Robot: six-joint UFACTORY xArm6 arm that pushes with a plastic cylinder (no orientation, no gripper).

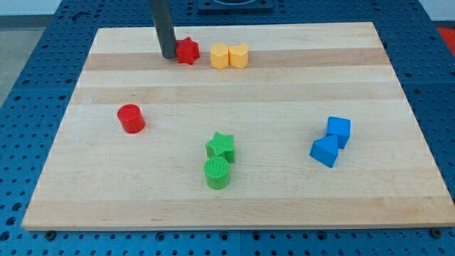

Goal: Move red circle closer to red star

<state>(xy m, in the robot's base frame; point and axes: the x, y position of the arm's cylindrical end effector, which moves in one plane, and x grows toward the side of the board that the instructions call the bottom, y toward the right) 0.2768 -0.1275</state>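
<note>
The red circle is a short cylinder on the left side of the wooden board. The red star sits near the view's top, left of centre. My tip stands right at the red star's left side, touching or nearly touching it, and well above and to the right of the red circle. The dark rod rises out of the view's top.
A yellow hexagon and a yellow heart sit side by side just right of the red star. A green star and green circle sit at bottom centre. Two blue blocks lie at right.
</note>
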